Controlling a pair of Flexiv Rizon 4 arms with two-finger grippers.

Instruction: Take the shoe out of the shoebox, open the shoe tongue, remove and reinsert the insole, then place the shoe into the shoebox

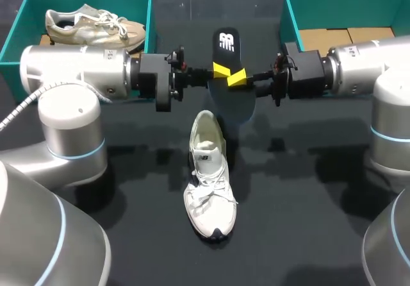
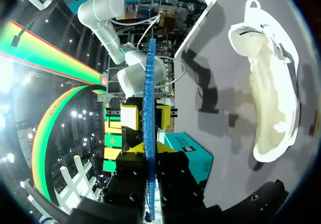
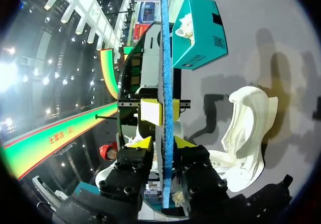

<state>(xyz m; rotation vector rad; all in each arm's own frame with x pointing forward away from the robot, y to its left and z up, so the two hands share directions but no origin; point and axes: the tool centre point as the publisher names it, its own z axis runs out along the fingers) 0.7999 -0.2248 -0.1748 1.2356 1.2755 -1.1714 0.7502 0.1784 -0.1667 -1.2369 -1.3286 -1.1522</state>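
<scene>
L tool (image 1: 220, 71) and R tool (image 1: 237, 78) meet over mid-bench. L is pinched shut on the black insole (image 1: 225, 45), holding it up off the bench (image 1: 307, 222), and R is still closing on it from the other side. In the wrist views the insole's blue edge (image 2: 149, 83) (image 3: 164, 58) runs straight btwn each tool's fingers, w/ L's pads against both faces. White shoe (image 1: 208, 183) lies on the bench just near of the insole, toe toward the near edge, laces loose. Far left, the teal left shoebox (image 1: 13, 36) holds a 2nd shoe (image 1: 96, 26), beige. Far right, the teal right shoebox (image 1: 288, 10) shows its cardboard floor.
</scene>
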